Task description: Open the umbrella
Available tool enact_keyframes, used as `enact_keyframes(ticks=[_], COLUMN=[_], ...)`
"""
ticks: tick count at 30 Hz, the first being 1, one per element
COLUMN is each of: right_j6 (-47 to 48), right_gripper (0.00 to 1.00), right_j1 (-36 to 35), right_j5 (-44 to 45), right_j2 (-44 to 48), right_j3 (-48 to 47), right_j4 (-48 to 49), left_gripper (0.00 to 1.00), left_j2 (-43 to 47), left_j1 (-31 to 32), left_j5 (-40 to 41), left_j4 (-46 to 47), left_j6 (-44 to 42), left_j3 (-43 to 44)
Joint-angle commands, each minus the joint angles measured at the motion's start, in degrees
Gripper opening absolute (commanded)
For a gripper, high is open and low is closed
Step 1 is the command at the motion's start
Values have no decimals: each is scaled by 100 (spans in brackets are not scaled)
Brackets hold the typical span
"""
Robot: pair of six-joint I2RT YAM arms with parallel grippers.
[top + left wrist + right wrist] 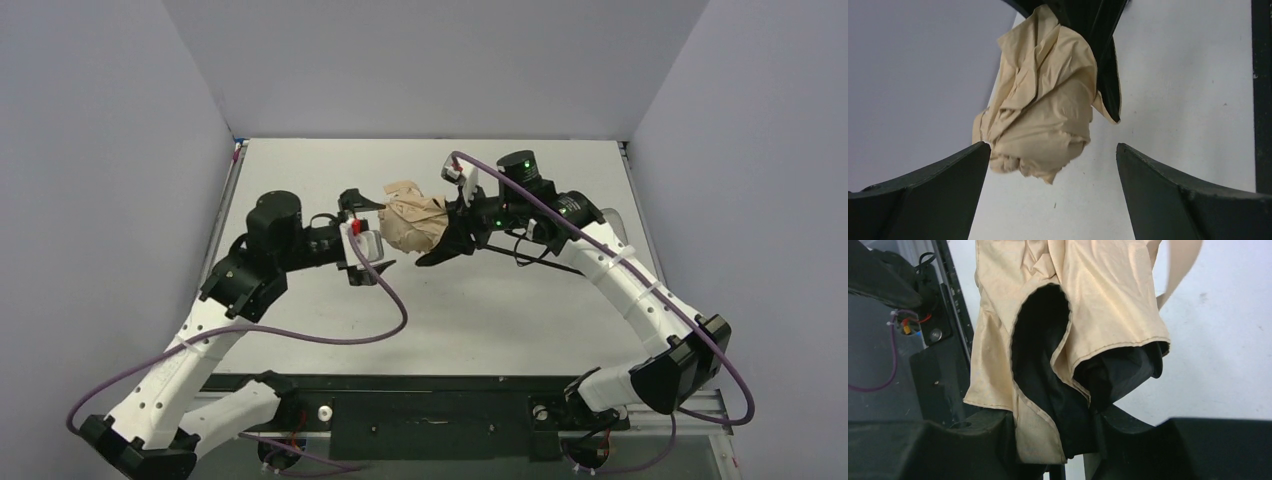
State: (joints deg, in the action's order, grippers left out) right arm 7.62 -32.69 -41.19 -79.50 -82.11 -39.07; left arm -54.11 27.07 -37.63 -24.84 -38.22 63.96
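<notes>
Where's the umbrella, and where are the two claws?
umbrella (pixel 412 222): top view, crumpled beige canopy.
left gripper (pixel 1051 146): left wrist view, gap between its open fingers.
right gripper (pixel 1055 432): right wrist view, between fingers clamping the fabric.

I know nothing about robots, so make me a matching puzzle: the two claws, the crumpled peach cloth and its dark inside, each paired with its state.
1. left gripper
2. right gripper
3. peach-beige fabric umbrella canopy
4. black inner lining

A. clamped on fabric
B. crumpled, not spread
C. open, holding nothing
D. showing between the folds

Pairs: 1-C, 2-A, 3-B, 4-D
</notes>
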Motion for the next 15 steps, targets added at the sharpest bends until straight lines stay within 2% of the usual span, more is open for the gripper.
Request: enact_keyframes(ticks=[1, 8, 14, 15], right_j6=[55, 12, 261, 316], right_gripper=[0, 0, 0, 0], right_j1=[-328, -620, -773, -796], right_j5=[-379, -313, -279, -277], right_j2=[23, -8, -14, -17], right_j3=[-317, -314, -464, -499], right_j4=[78, 26, -212, -262], left_gripper=[97, 97, 99, 92], left_j2=[-434, -863, -1154, -1198], left_j1=[931, 1664, 1968, 1999], left_j5=[1356, 1840, 2484, 2530], left_j4=[-580, -936, -872, -895], left_j6=[-1332, -1535, -1102, -1077], left_j3=[521, 673, 460, 437])
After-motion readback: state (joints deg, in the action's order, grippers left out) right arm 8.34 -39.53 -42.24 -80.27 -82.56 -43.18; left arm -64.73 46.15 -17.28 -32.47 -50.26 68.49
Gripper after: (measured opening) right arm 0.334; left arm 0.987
